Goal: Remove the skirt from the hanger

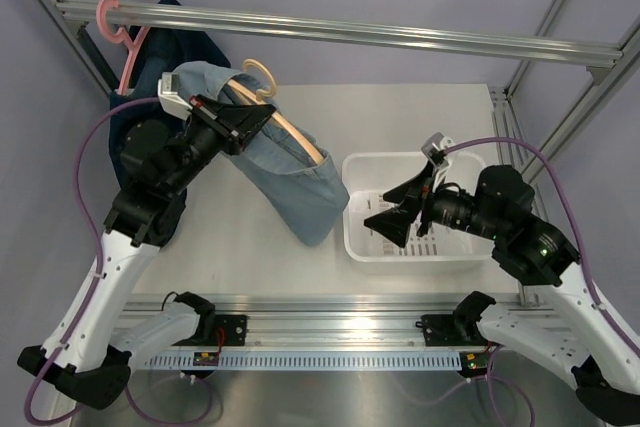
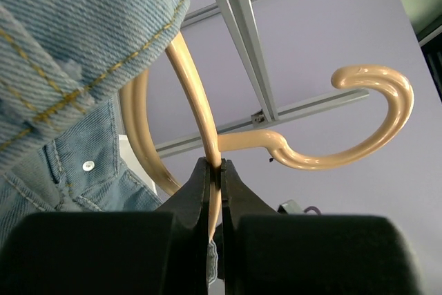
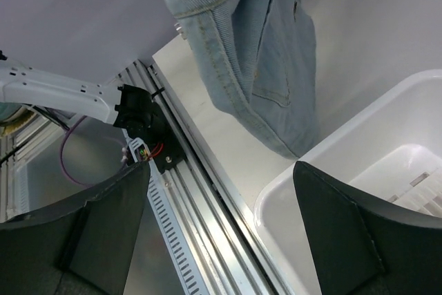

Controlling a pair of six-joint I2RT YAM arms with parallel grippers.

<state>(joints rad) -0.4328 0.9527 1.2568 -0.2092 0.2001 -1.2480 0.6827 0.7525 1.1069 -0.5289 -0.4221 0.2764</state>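
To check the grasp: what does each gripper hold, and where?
Left gripper pinches the beige plastic hanger on its thin arm near its hook. Right gripper is open, holding nothing.

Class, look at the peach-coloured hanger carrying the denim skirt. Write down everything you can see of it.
The hanger is peach-coloured, smooth and glossy, and looks like plastic. It has an open hook, a short kinked neck and rounded, curved arms. The hook catches on nothing, and the hanger is held tilted in the air. The left claw is shut on one arm close to the neck. The denim skirt drapes over the arms and hides their ends.
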